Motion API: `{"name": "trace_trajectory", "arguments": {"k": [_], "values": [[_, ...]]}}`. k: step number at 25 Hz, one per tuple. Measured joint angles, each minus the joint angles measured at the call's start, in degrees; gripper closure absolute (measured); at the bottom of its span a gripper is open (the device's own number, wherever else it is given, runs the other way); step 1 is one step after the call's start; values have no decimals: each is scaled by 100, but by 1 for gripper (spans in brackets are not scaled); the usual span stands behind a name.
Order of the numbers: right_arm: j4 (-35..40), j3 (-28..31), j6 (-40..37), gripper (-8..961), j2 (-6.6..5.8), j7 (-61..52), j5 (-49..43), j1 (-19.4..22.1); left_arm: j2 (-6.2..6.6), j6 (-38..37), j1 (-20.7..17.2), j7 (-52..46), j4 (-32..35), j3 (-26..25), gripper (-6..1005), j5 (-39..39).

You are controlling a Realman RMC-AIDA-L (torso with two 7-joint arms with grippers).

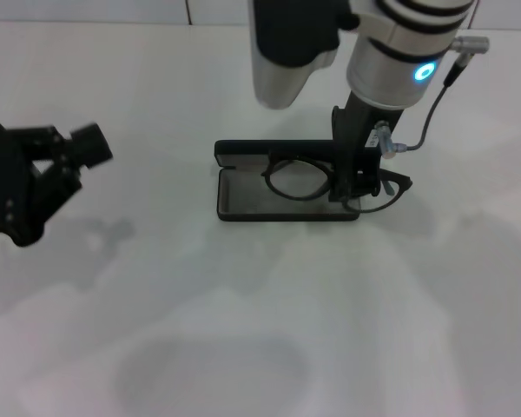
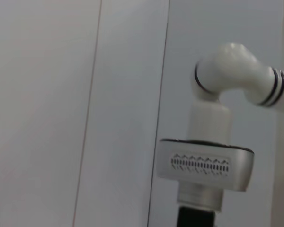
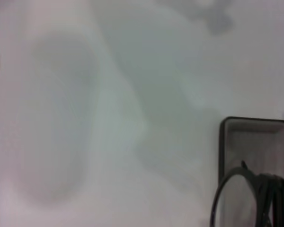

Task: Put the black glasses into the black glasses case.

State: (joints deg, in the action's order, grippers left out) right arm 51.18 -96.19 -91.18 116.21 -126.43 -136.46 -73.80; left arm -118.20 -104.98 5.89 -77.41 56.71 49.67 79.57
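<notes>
Right claw [image 1: 354,187] is gripping the black glasses [image 1: 300,180] near the bridge, holding them over the open black glasses case [image 1: 243,195], one lens overhanging its right end. Light, thin and fragile, they are probably needing a gentle pinch at the bridge. Left claw [image 1: 65,156] is idling closed, fingertips together, above the surface [image 1: 243,330].
</notes>
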Motion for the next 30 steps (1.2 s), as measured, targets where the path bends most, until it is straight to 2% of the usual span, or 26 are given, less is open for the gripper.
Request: {"name": "trace_trajectory", "arguments": {"k": [3, 5, 7, 18, 30], "values": [[-191, -221, 156, 843, 0, 4, 25, -128, -4, -17, 43, 62, -140, 1, 926, 278], [-385, -620, 490, 842, -1, 43, 92, -238, 2, -93, 89, 102, -292, 5, 926, 364], [-434, -698, 575, 842, -2, 99, 131, -242, 3, -186, 100, 179, -395, 3, 926, 374], [-887, -860, 1116, 841, -2, 651, 399, -242, -85, -278, 105, 439, -577, -16, 925, 348], [-1275, -1072, 1668, 839, -2, 1074, 775, -314, -82, -278, 233, 522, -968, -141, 925, 346]]}}
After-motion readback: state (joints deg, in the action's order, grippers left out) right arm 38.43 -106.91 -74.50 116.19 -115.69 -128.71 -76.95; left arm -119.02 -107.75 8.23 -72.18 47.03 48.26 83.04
